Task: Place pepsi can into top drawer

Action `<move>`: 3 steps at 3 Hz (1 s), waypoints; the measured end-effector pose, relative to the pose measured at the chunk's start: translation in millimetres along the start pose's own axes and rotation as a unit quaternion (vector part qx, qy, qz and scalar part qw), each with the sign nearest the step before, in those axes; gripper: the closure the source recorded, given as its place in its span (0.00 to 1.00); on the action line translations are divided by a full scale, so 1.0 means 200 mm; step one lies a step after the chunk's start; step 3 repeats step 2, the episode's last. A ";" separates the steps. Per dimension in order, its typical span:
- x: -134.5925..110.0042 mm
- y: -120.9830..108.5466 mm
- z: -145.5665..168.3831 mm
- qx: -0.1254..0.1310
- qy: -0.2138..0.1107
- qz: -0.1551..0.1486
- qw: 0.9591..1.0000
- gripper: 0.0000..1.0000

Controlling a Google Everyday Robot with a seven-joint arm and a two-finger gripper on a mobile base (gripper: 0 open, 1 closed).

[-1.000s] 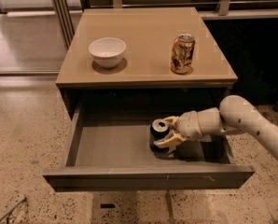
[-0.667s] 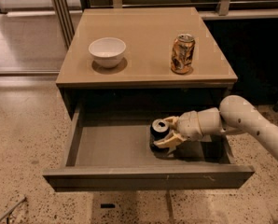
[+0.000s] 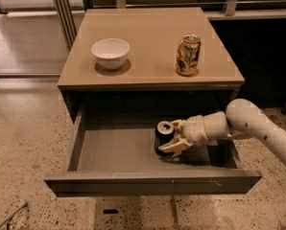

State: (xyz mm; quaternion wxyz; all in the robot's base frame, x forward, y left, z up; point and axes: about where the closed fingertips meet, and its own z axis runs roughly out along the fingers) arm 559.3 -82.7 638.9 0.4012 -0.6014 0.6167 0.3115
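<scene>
tool (image 3: 170, 136): you are opening it around the pepsi can (image 3: 162, 133), inside the open drawer (image 3: 114, 152).
pepsi can: upright, just 3 o'clock of drawer centre.

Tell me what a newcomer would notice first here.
The cream robot arm reaches in from the right, its gripper at the dark blue pepsi can with a silver top, standing upright inside the open grey-brown top drawer. Above, on the tan tabletop, a white bowl sits left and a gold-brown dented can right.
</scene>
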 end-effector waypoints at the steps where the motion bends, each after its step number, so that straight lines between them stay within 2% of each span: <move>1: 0.00 0.00 0.00 0.000 0.000 0.000 1.000 0.00; 3: 0.00 0.00 0.00 0.000 0.000 0.000 1.000 0.00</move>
